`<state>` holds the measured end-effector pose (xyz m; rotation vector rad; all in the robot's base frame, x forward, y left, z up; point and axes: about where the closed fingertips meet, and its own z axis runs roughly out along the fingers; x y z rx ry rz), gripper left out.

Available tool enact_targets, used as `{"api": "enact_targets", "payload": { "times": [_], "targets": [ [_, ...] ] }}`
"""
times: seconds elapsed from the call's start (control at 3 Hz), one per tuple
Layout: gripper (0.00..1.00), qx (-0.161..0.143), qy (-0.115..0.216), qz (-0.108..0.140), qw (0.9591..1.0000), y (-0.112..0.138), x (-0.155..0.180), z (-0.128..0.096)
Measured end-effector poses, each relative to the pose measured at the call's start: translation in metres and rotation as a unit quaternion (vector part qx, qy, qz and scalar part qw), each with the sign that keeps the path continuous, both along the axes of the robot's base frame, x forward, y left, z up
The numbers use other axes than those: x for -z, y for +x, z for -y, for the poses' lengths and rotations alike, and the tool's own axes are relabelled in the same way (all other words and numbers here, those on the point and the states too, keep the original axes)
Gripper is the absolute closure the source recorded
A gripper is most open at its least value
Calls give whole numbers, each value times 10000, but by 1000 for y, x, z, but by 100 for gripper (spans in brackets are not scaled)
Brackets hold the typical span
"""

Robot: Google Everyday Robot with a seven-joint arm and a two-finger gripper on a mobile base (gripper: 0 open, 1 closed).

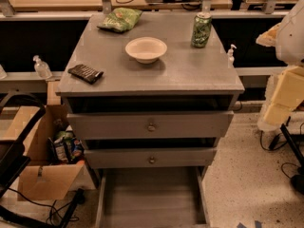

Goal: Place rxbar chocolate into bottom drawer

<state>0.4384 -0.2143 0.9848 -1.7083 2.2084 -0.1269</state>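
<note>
The rxbar chocolate (85,73), a flat dark bar with pale markings, lies near the front left corner of the grey cabinet top (190,75). The bottom drawer (152,198) is pulled out at the foot of the cabinet, and its planked floor shows nothing on it. The two upper knobbed drawers (151,126) stand slightly out. My right gripper is in view. A white rounded shape (292,30) at the right edge may be part of my arm.
On the cabinet top are a green chip bag (120,19), a white bowl (146,49) and a green can (201,30). An open cardboard box (42,151) and black frame parts stand at the left. My right gripper's yellow fingers (285,96) and cables are at the right.
</note>
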Motion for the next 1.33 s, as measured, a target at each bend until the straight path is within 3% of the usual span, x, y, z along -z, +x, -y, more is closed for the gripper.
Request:
{"api": "enact_targets", "payload": {
  "times": [0.33, 0.67, 1.0, 1.33],
  "targets": [
    [0, 0, 0, 0, 10000, 0, 0, 0],
    [0, -117, 277, 53, 9995, 15, -1, -9],
    [0, -104, 1365, 341, 9900, 48, 12, -29],
    [0, -83, 2308, 700, 9704, 62, 23, -48]
  ]
}}
